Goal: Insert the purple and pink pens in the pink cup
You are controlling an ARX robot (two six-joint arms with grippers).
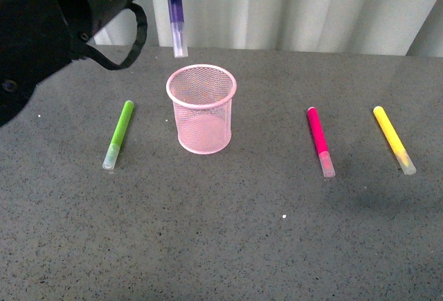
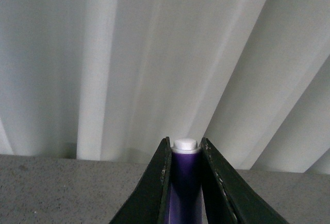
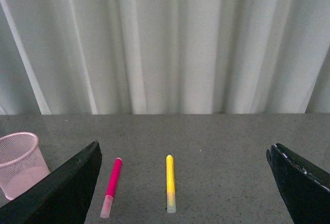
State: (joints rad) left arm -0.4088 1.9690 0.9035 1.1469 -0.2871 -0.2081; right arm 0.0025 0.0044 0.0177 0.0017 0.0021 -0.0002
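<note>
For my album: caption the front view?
Left gripper holds purple pen upright near the pink cup; pink pen lies on the table.

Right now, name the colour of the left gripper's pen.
The pen is dark purple, clearest in the left wrist view.

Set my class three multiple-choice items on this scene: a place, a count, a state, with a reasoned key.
1. Relative to the pink cup, the purple pen is: A inside; B held in the air, outside; C lying beside.
2. Pens lying on the table: A two; B three; C four.
3. The right gripper is: A open, empty; B shut on a pen; C unseen.
Key: 1 B, the left gripper clamps it; 2 B, green pen, pink pen, yellow pen; 3 A, jaws wide apart.
</note>
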